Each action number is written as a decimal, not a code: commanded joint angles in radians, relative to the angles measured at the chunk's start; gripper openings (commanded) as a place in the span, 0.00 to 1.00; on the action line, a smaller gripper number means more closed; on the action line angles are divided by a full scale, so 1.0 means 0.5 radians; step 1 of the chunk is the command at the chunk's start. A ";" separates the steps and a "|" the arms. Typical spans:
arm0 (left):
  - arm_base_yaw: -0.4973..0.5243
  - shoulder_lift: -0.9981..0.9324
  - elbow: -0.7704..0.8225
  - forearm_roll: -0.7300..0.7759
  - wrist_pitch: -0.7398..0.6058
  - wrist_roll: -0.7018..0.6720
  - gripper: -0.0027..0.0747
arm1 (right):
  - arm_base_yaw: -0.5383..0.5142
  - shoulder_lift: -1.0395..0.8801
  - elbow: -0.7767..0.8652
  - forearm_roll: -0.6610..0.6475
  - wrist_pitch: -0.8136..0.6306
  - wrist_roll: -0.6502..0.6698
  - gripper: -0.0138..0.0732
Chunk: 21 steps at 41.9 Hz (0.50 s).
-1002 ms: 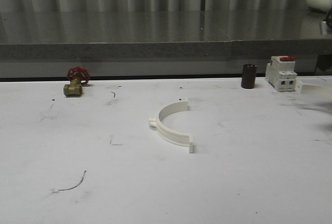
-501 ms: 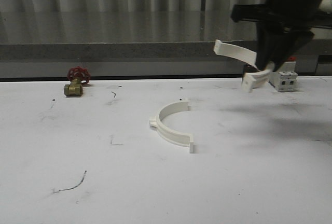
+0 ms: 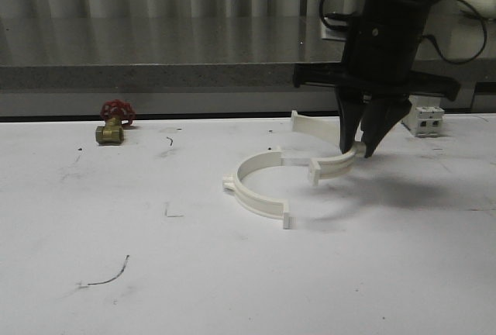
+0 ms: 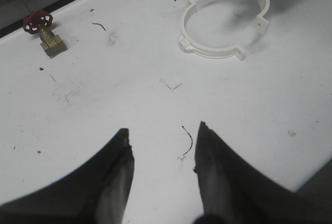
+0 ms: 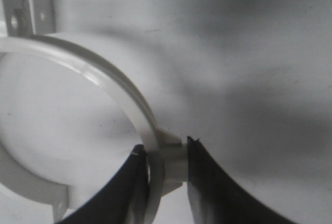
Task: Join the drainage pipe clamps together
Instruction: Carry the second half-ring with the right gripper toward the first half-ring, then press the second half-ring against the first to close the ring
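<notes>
The black right gripper (image 3: 363,149) clenches one white plastic half-ring clamp (image 3: 325,149) above the table (left gripper (image 4: 162,146) released, idle); lining its tabs up with the resting white half-ring (image 3: 254,188) probably matters most.

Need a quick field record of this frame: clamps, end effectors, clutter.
held clamp: in the right end effector, just above the table, open side facing the other half
table clamp: flat on the table, ends not joined
left end effector: open, holds nothing
clutter: valve far left, breaker far right
</notes>
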 commanded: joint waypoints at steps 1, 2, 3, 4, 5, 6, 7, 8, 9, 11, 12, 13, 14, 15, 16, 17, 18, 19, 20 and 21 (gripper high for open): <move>0.003 -0.011 -0.048 -0.016 -0.132 -0.004 0.40 | -0.001 -0.064 -0.064 -0.025 -0.054 0.012 0.38; 0.003 -0.011 -0.048 -0.016 -0.132 -0.004 0.40 | -0.001 -0.053 -0.064 -0.025 -0.059 0.014 0.38; 0.003 -0.011 -0.048 -0.016 -0.132 -0.004 0.40 | -0.001 -0.041 -0.064 -0.025 -0.059 0.016 0.38; 0.003 -0.011 -0.048 -0.016 -0.132 -0.004 0.40 | -0.001 -0.031 -0.064 -0.025 -0.061 0.019 0.38; 0.003 -0.011 -0.048 -0.016 -0.132 -0.004 0.40 | -0.001 -0.020 -0.064 -0.025 -0.061 0.023 0.38; 0.003 -0.011 -0.048 -0.016 -0.132 -0.004 0.40 | -0.001 -0.011 -0.064 -0.025 -0.063 0.025 0.38; 0.003 -0.011 -0.048 -0.016 -0.132 -0.004 0.40 | -0.001 -0.002 -0.064 -0.025 -0.068 0.026 0.38; 0.003 -0.011 -0.048 -0.016 -0.132 -0.004 0.40 | 0.001 0.004 -0.064 -0.025 -0.068 0.027 0.38; 0.003 -0.011 -0.048 -0.016 -0.132 -0.004 0.40 | 0.003 0.008 -0.064 -0.025 -0.075 0.027 0.38; 0.003 -0.011 -0.048 -0.016 -0.132 -0.004 0.40 | 0.006 0.014 -0.064 -0.020 -0.087 0.027 0.38; 0.003 -0.011 -0.048 -0.016 -0.132 -0.004 0.40 | 0.006 0.014 -0.064 -0.020 -0.090 0.027 0.38; 0.003 -0.011 -0.048 -0.016 -0.132 -0.004 0.40 | 0.010 0.016 -0.064 -0.015 -0.095 0.029 0.38; 0.003 -0.011 -0.048 -0.016 -0.132 -0.004 0.40 | 0.010 0.016 -0.064 -0.012 -0.099 0.028 0.38; 0.003 -0.011 -0.048 -0.016 -0.132 -0.004 0.40 | 0.010 0.020 -0.064 -0.003 -0.104 0.028 0.38; 0.003 -0.011 -0.048 -0.016 -0.132 -0.004 0.40 | 0.011 0.022 -0.064 0.006 -0.109 0.030 0.38; 0.003 -0.011 -0.048 -0.016 -0.132 -0.004 0.40 | 0.011 0.024 -0.064 0.012 -0.109 0.032 0.38; 0.003 -0.011 -0.048 -0.016 -0.132 -0.004 0.40 | 0.012 0.027 -0.064 0.017 -0.111 0.034 0.38; 0.003 -0.011 -0.048 -0.016 -0.132 -0.004 0.40 | 0.014 0.026 -0.064 0.017 -0.111 0.036 0.38; 0.003 -0.011 -0.048 -0.016 -0.132 -0.004 0.40 | 0.015 0.026 -0.064 0.017 -0.111 0.044 0.38; 0.003 -0.011 -0.048 -0.016 -0.132 -0.004 0.40 | 0.015 0.026 -0.064 0.017 -0.111 0.044 0.38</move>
